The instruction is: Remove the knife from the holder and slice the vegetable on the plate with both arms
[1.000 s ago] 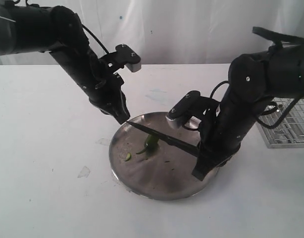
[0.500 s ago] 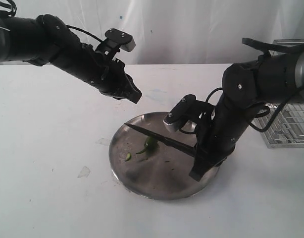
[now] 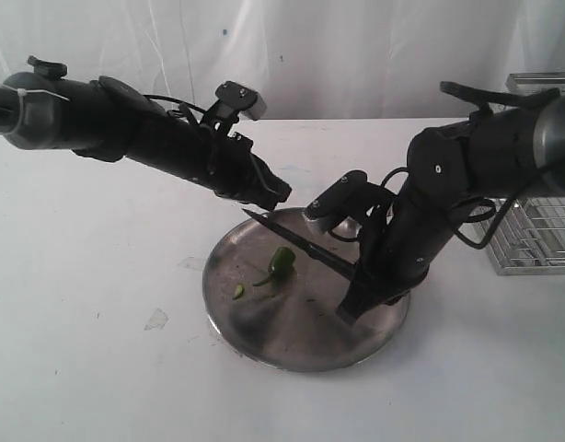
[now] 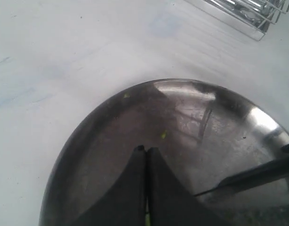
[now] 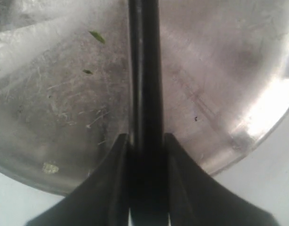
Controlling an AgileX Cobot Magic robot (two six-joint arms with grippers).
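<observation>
The steel plate [image 3: 292, 336] lies mid-table. On it rests the dark green vegetable [image 3: 282, 261] with its curved stem. My right gripper [image 3: 358, 293] is shut on the black handle of the knife [image 3: 301, 241], whose blade slants over the plate just behind the vegetable, tip toward the far left rim. In the right wrist view the knife [image 5: 144, 70] runs straight out from the right gripper [image 5: 145, 136] across the plate [image 5: 220, 70]. My left gripper [image 3: 281, 193] hovers shut and empty at the plate's far rim, near the knife tip. The left wrist view shows the left gripper [image 4: 145, 149] over the plate [image 4: 107, 141], with the blade [image 4: 243, 181] beside it.
The wire-grid holder [image 3: 536, 230] stands at the right edge of the table, also in the left wrist view as the holder [image 4: 243, 12]. A small green slice [image 3: 237, 291] lies on the plate's left side. Green bits [image 5: 96, 36] dot the plate.
My left gripper moved from the plate's left rim and now hovers at the far rim. The right gripper has moved the knife back off the vegetable, which now lies uncovered.
</observation>
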